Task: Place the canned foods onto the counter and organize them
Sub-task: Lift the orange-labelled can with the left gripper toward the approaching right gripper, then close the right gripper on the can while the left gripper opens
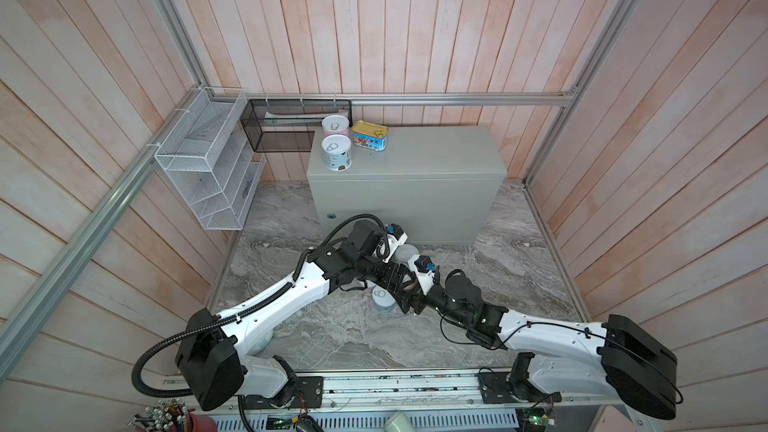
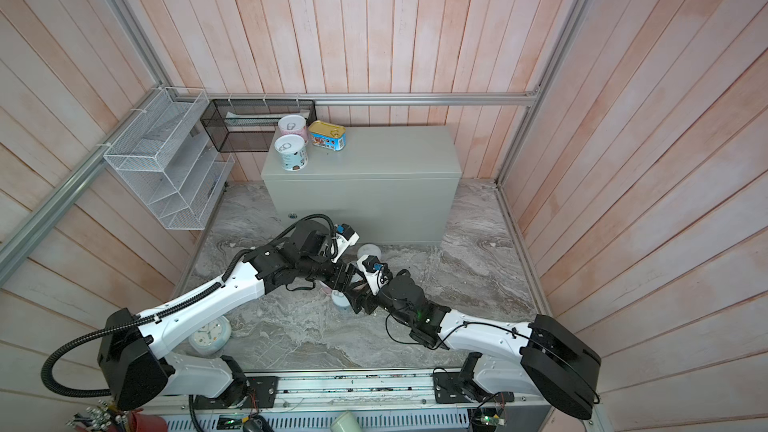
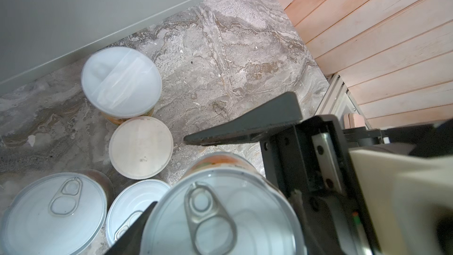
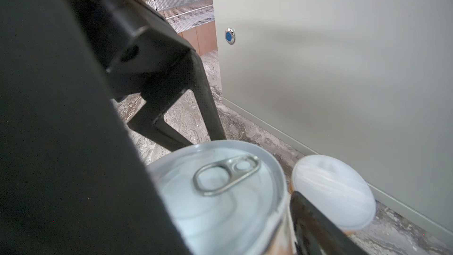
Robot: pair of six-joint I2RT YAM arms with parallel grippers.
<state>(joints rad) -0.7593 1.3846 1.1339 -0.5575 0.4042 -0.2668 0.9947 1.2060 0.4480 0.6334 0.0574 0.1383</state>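
- Pinkish plank walls (image 1: 415,27) close me in on three sides, with aluminium rails (image 1: 457,99) running along them
- The floor surface (image 1: 353,338) is grey marble pattern, and both my arms reach over its middle
- The counter (image 1: 415,160), a pale grey-green cabinet, stands on that marble against the rear wall; its round lock (image 4: 230,36) sits low on the front
- A white wire rack (image 1: 208,160) hangs on the left wall, and a black mesh rack (image 1: 291,126) on the rear rail just beside the counter's left end
- My left gripper (image 3: 171,171) is low in front of the counter, fingers set fairly wide and clamped on an orange-labelled can (image 3: 215,217) with a pull-tab lid
- My right gripper (image 2: 360,300) is close against it; I see only one finger (image 4: 316,226), standing between a pull-tab can (image 4: 220,192) and a white-lidded can (image 4: 333,192), so I cannot tell how wide it is set, nor whether that is the same can
- On the counter's left end: a pink-labelled can (image 1: 335,126) at the back, a blue-and-white can (image 1: 336,153) just in front of it, a gold tin (image 1: 370,135) beside the pink one
- On the marble by the counter's foot: the white-lidded can, a cream-lidded can (image 3: 141,147) just beside it, then a silver-lidded can (image 3: 54,214) next to a larger one (image 3: 130,204)
- A small white clock (image 2: 210,334) lies partly under the left arm
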